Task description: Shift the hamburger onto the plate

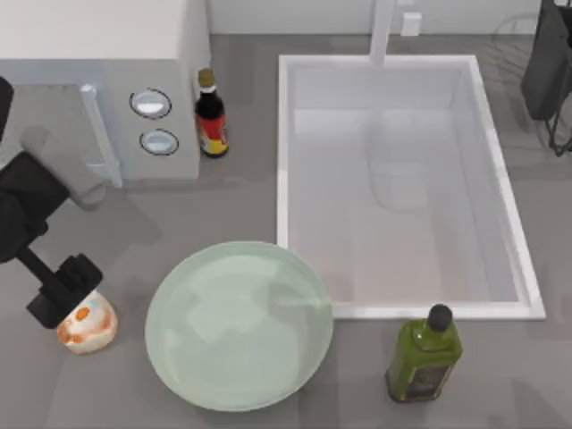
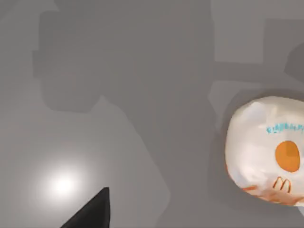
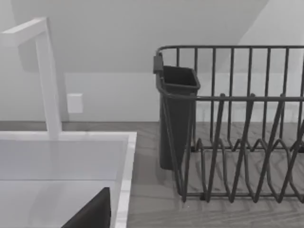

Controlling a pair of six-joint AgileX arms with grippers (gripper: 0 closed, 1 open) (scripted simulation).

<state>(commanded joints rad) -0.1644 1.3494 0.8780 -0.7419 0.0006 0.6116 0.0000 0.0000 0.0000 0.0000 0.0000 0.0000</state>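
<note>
On grey countertop, the reach is under way: the left gripper [image 1: 64, 295], finger spread unreadable, is poised over the small cream-and-orange wrapped hamburger [image 1: 88, 323], to be grasped, then carried to the large pale mint-green round plate [image 1: 183, 295].

Open grey table [image 1: 125, 384] lies between the hamburger [image 1: 88, 323] and the plate [image 1: 239, 325]; nothing stands in that gap. Left gripper [image 1: 64, 290] sits over the hamburger's upper left edge, at the table's left. Behind it, the microwave [image 1: 103, 89] and a dark sauce bottle [image 1: 211, 116] close off the far left. The sink [image 1: 402, 188] borders the plate on the right; a green oil bottle [image 1: 424, 353] stands near the plate's right rim. Dish rack [image 3: 237, 128] occupies the far right corner beside the parked right arm.
</note>
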